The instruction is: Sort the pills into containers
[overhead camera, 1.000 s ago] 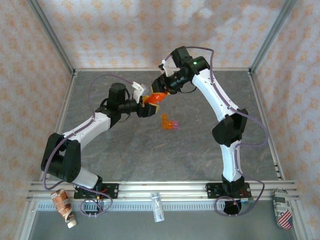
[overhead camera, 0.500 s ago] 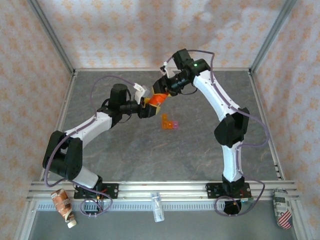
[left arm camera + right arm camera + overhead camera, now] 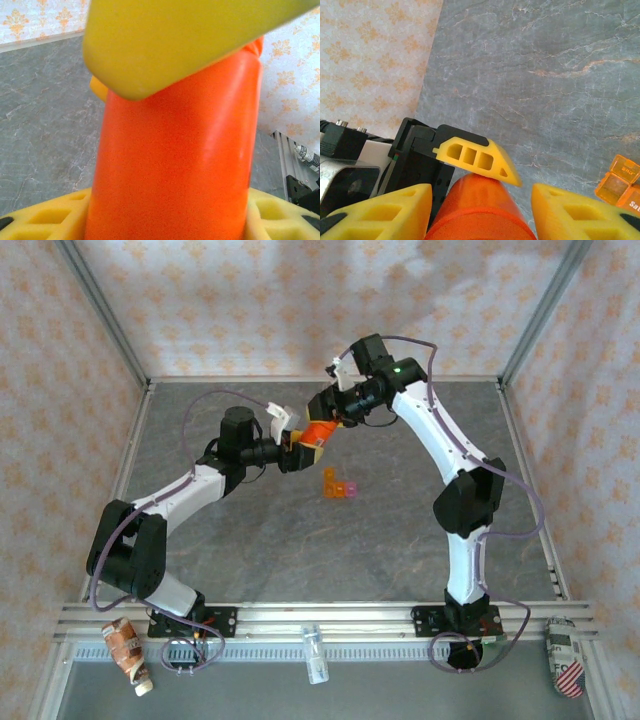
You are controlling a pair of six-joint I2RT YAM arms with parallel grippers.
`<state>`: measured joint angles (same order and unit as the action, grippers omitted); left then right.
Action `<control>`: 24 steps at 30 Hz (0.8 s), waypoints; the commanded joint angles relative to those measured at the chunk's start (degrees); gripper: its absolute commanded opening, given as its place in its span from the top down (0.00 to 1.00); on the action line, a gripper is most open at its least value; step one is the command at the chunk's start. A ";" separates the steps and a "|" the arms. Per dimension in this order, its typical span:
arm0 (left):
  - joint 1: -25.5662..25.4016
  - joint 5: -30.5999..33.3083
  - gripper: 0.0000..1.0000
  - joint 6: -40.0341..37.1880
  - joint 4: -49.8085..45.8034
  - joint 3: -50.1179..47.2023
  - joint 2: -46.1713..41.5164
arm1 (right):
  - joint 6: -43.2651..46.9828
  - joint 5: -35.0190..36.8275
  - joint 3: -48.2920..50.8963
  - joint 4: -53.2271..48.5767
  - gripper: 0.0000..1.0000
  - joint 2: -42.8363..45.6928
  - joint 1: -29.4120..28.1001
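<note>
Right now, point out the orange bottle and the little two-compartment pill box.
orange bottle [image 3: 175, 150], left wrist view, middle of its side
pill box [image 3: 328, 481], top external view, its orange compartment

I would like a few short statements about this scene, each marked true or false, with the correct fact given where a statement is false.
1. The left gripper holds the orange bottle above the table. True.
2. The right gripper grips the two-compartment box. False: the box lies on the table, apart from both grippers.
3. The right gripper's fingers stand on either side of the bottle's cap. True.
4. The box's compartments are blue and green. False: one is orange and one is pink.
</note>
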<state>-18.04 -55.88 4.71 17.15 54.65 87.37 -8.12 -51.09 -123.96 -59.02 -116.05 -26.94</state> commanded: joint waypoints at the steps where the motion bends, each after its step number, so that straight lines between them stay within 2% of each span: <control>1: 0.11 2.93 1.00 1.03 0.74 2.03 -1.90 | -3.73 2.30 1.57 1.98 0.31 5.05 1.57; 3: 0.17 3.26 1.00 0.71 -1.30 3.16 -1.72 | -6.63 3.25 4.24 5.18 0.21 8.15 3.24; 4: 0.15 3.33 1.00 0.07 -1.96 3.34 -1.89 | -7.92 3.38 5.79 6.68 0.19 9.79 3.96; 7: 0.18 4.19 1.00 -2.24 -3.53 3.06 -2.68 | -11.96 7.04 11.84 10.46 0.18 15.02 5.89; 12: -0.32 8.44 1.00 -10.26 -11.44 3.51 -4.37 | -18.83 20.75 25.34 16.22 0.17 24.27 6.17; 14: -0.58 10.28 1.00 -12.70 -11.71 2.49 -5.62 | -20.62 23.45 30.89 19.59 0.16 27.73 6.14; 19: -2.72 15.77 1.00 -18.66 -10.91 -0.37 -8.05 | -26.86 23.79 43.50 31.13 0.17 34.76 5.90; 24: -4.72 16.12 1.00 -20.12 -9.43 -1.22 -8.15 | -28.03 22.64 45.00 34.39 0.17 34.57 3.14</control>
<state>-21.91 -41.47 -12.08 6.22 53.89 80.34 -33.71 -29.78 -78.46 -31.33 -82.26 -21.71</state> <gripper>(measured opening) 0.532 0.830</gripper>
